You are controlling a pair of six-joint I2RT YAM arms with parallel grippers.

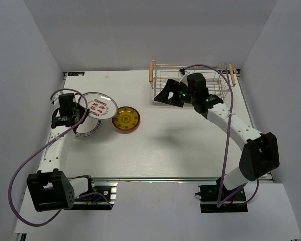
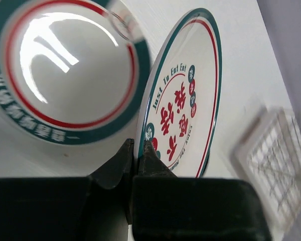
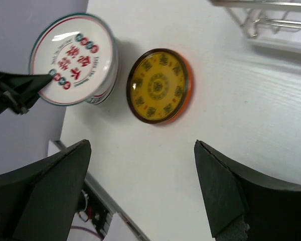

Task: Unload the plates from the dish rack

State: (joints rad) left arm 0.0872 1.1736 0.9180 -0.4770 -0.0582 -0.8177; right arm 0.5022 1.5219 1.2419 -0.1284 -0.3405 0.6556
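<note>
My left gripper point(image 1: 82, 111) is shut on the rim of a white green-rimmed plate with red markings point(image 1: 101, 106), held tilted above another white green-rimmed plate point(image 1: 87, 129) that lies on the table. In the left wrist view the jaws point(image 2: 137, 145) pinch the held plate point(image 2: 185, 95) edge-on, with the lying plate point(image 2: 65, 65) beside it. A small yellow patterned plate with an orange rim point(image 1: 127, 119) lies flat to the right. The silver wire dish rack point(image 1: 210, 80) stands at the back right; no plates show in it. My right gripper point(image 1: 169, 97) is open and empty at the rack's left end.
The right wrist view looks down on the held plate point(image 3: 72, 57), the yellow plate point(image 3: 159, 85) and a corner of the rack point(image 3: 271, 20). Grey walls enclose the table on three sides. A metal rail point(image 1: 155, 179) runs along the near edge.
</note>
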